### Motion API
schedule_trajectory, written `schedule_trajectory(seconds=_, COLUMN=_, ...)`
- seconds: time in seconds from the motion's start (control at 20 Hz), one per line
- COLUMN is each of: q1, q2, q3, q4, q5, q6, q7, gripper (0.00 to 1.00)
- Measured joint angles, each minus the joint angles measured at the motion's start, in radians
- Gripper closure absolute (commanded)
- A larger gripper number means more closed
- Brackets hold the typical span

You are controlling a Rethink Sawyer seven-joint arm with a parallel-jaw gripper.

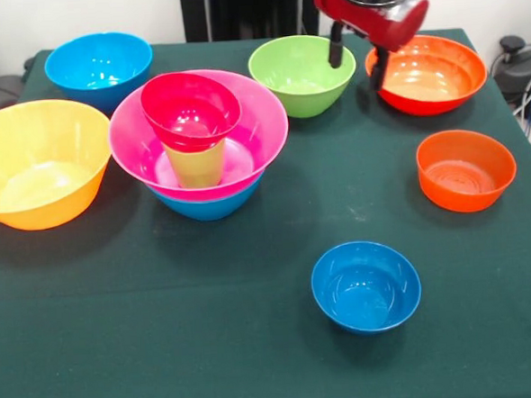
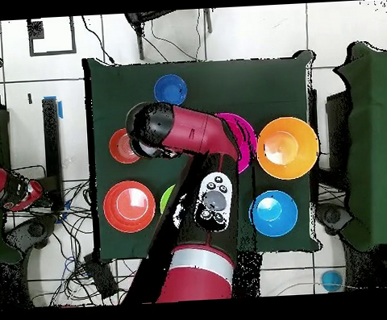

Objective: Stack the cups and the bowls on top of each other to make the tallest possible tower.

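The tower point(image 1: 199, 144) — glossy round bowls, tapered yellow cup point(image 1: 197, 163) — stands while the pincer point(image 1: 358, 56) hangs released.

You get bright, even light from above; soft shadows on the tablecloth point(image 1: 256, 344), mild glare inside the bowls, perhaps slight blur
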Motion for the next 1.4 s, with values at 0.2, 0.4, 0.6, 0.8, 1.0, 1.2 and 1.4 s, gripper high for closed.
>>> schedule_trajectory(seconds=0.2, q1=0.006, q2=0.002, q3=-0.045, q4=0.000, q5=0.000, q6=0.000, q7=0.021, gripper=0.00)
schedule_trajectory(seconds=0.4, q1=0.012, q2=0.003, q3=-0.071, q4=0.000, q5=-0.001, q6=0.000, q7=0.023, gripper=0.00)
schedule_trajectory(seconds=0.6, q1=0.018, q2=0.004, q3=-0.089, q4=0.003, q5=0.004, q6=0.000, q7=0.023, gripper=0.00)
schedule_trajectory(seconds=0.8, q1=0.015, q2=0.004, q3=-0.087, q4=0.020, q5=0.028, q6=-0.005, q7=0.023, gripper=0.00)
schedule_trajectory(seconds=1.0, q1=0.005, q2=0.004, q3=-0.080, q4=0.049, q5=0.061, q6=-0.023, q7=0.023, gripper=0.00)
schedule_trajectory(seconds=1.2, q1=-0.016, q2=0.004, q3=-0.059, q4=0.083, q5=0.094, q6=-0.047, q7=0.023, gripper=0.00)
schedule_trajectory(seconds=1.4, q1=-0.036, q2=0.005, q3=-0.038, q4=0.101, q5=0.105, q6=-0.066, q7=0.023, gripper=0.00)
